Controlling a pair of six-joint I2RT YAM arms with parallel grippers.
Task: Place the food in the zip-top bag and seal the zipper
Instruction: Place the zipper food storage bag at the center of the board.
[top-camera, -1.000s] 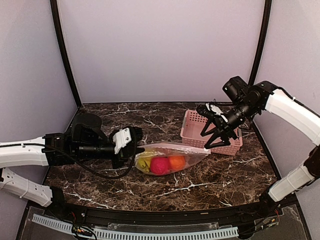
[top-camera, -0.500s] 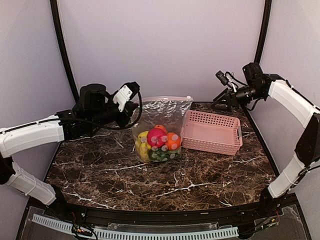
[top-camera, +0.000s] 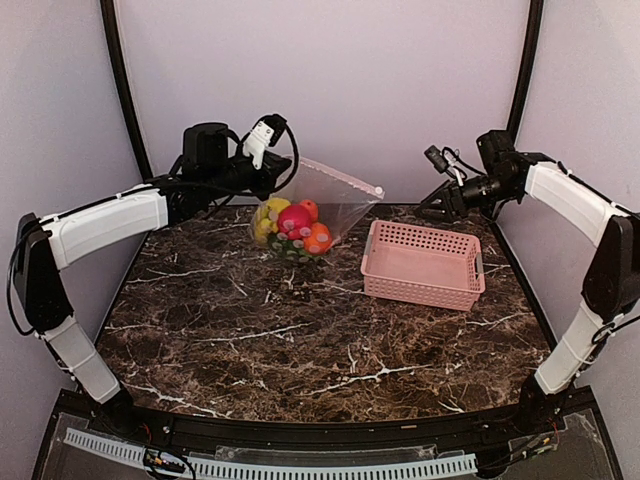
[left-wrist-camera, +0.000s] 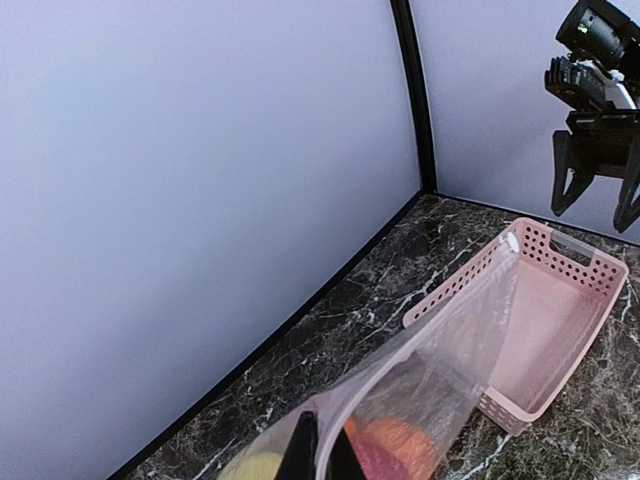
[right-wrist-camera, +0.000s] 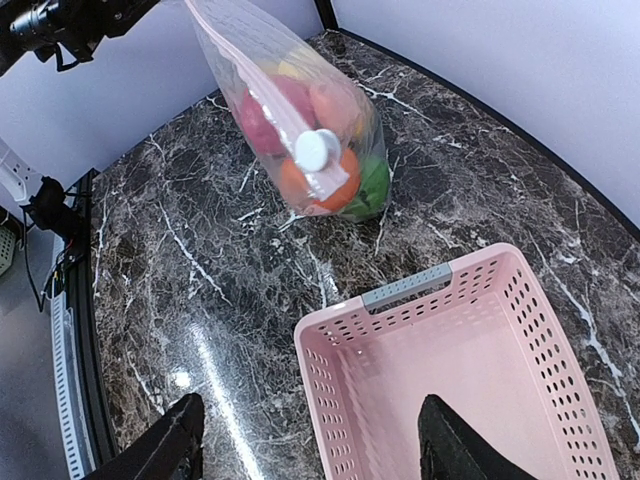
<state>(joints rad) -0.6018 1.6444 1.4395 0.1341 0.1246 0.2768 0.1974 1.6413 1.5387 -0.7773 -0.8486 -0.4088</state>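
Observation:
The zip-top bag (top-camera: 325, 195) hangs in the air over the back left of the table, tilted. Its food (top-camera: 293, 220), with yellow, red, orange and green pieces, sags in the low corner. My left gripper (top-camera: 278, 163) is shut on the bag's upper left corner; in the left wrist view its black fingers (left-wrist-camera: 300, 455) pinch the whitish-pink zipper (left-wrist-camera: 400, 365). In the right wrist view the zipper (right-wrist-camera: 262, 92) carries a white slider (right-wrist-camera: 317, 150). My right gripper (top-camera: 437, 203) is open over the basket's back edge, apart from the bag, with nothing between its fingers (right-wrist-camera: 176, 440).
A pink slotted basket (top-camera: 470, 290) stands at the right of the marble table, empty, with a grey handle (right-wrist-camera: 408, 284). Purple walls with black corner posts close in the back and sides. The front half of the tabletop (top-camera: 300, 350) holds no objects.
The left arm lifted the bag off the table, then carried it higher and further back left. The right gripper left the bag's right end, moved back at about the same height and widened slightly.

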